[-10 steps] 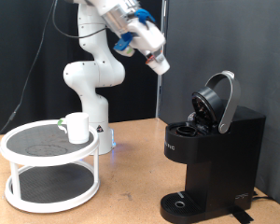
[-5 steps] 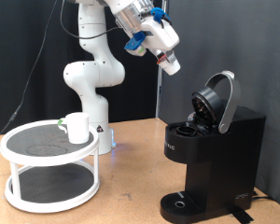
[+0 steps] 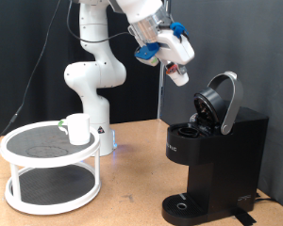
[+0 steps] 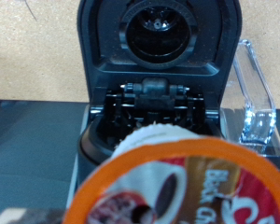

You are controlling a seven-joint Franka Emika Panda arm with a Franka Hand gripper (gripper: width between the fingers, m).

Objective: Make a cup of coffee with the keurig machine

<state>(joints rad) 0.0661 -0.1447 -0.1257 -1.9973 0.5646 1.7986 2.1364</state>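
Keurig (image 3: 212,155) stands on the table (image 3: 132,188) at the exterior view's right, black and boxy, with its lid (image 3: 222,102) swung up and back. You can look straight into it from the wrist view (image 4: 159,75): the round opening under the raised lid sits above the dark, ribbed chamber, and a clear tank (image 4: 250,98) shows at one side.

Your tool (image 3: 176,68) hangs in the air above and just to the exterior view's left of the open lid, tilted down toward it and apart from it. It is grasping a pod (image 4: 182,182), which fills the near part of the wrist view: an orange rim and a printed foil top, blurred by closeness.

The cup (image 3: 77,128) sits well apart at the exterior view's left, white, upright on the top tier of a round two-tier white rack (image 3: 49,168) with dark shelves.

The table is plain light wood. The arm's white base (image 3: 94,85) rises behind the rack, and a black curtain (image 3: 226,38) closes off the room behind everything.
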